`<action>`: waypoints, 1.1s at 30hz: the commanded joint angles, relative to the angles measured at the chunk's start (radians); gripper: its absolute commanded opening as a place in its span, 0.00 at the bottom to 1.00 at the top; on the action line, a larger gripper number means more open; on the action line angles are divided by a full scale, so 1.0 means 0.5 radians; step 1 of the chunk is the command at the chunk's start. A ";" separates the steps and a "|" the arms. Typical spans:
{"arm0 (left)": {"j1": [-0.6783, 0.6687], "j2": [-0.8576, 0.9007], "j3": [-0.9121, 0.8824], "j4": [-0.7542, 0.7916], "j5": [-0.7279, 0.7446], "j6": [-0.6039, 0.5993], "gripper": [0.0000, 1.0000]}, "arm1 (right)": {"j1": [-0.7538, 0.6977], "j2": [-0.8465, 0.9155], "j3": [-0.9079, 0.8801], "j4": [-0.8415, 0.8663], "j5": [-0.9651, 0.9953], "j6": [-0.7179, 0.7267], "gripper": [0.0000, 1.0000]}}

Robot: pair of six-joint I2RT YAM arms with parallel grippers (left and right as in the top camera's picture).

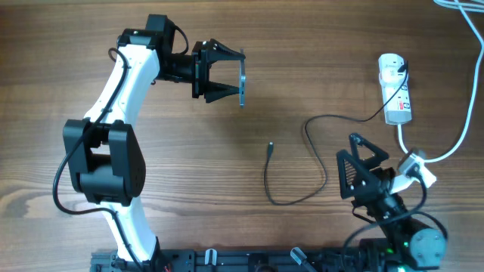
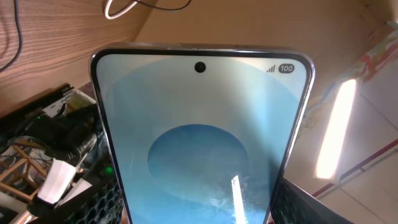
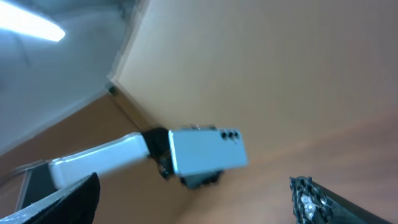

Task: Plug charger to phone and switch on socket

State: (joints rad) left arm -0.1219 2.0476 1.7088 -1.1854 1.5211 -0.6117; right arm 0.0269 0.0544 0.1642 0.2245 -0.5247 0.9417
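Note:
My left gripper (image 1: 234, 78) is shut on the phone (image 1: 242, 79) and holds it on edge above the table's upper middle. In the left wrist view the phone's cyan screen (image 2: 199, 137) fills the frame between my fingers. The right wrist view shows the phone's pale back (image 3: 205, 149) with its camera dots, far off. The charger, a thin black cable (image 1: 318, 162), loops over the table; its plug tip (image 1: 271, 146) lies free near the centre. The socket (image 1: 395, 89), a white power strip, lies at the far right. My right gripper (image 1: 361, 155) is open and empty, lifted near the right front.
A thick white cord (image 1: 465, 113) runs from the socket along the right edge to the top right corner. A white piece is part of my right arm. The left arm's white link (image 1: 125, 83) reaches across the upper left.

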 commanded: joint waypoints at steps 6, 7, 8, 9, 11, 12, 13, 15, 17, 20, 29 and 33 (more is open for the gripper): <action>0.018 -0.076 0.003 -0.003 0.111 0.002 0.74 | -0.010 1.329 1.377 -1.347 -0.658 -1.096 1.00; 0.018 -0.076 0.003 -0.003 0.112 0.002 0.74 | -0.010 1.449 1.399 -1.241 -0.988 -1.054 1.00; 0.018 -0.076 0.003 -0.003 0.112 0.002 0.74 | -0.010 1.518 1.398 -1.136 -1.180 -0.971 1.00; 0.018 -0.076 0.003 -0.002 0.111 0.003 0.74 | 0.004 1.682 1.399 -0.850 -1.398 -0.703 1.00; 0.018 -0.076 0.003 -0.002 0.111 0.003 0.74 | 0.105 1.762 1.415 -0.726 -1.382 -0.620 0.99; 0.018 -0.076 0.003 -0.002 0.111 0.003 0.74 | 0.191 1.777 1.441 -0.748 -1.257 -0.624 1.00; 0.018 -0.076 0.003 -0.003 0.112 0.002 0.74 | 0.278 1.782 1.482 -0.817 -1.102 -0.629 0.99; 0.018 -0.076 0.003 -0.003 0.112 0.002 0.73 | 0.537 1.838 1.761 -1.339 -0.510 -0.824 0.99; 0.018 -0.076 0.003 -0.003 0.111 0.002 0.73 | 0.786 1.987 2.173 -1.962 0.190 -0.944 0.99; 0.018 -0.076 0.003 -0.002 0.111 0.003 0.73 | 1.145 2.409 2.844 -2.660 0.947 -0.848 0.99; 0.018 -0.076 0.003 -0.002 0.111 0.003 0.73 | 1.759 3.166 3.433 -2.737 1.893 -0.505 1.00; 0.018 -0.076 0.003 -0.002 0.111 0.002 0.73 | 1.909 3.207 3.423 -2.618 2.237 -0.499 0.81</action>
State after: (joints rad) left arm -0.1211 2.0472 1.7077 -1.1862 1.5284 -0.6117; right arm 0.9512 1.6402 1.8523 -1.0904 0.4171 0.6678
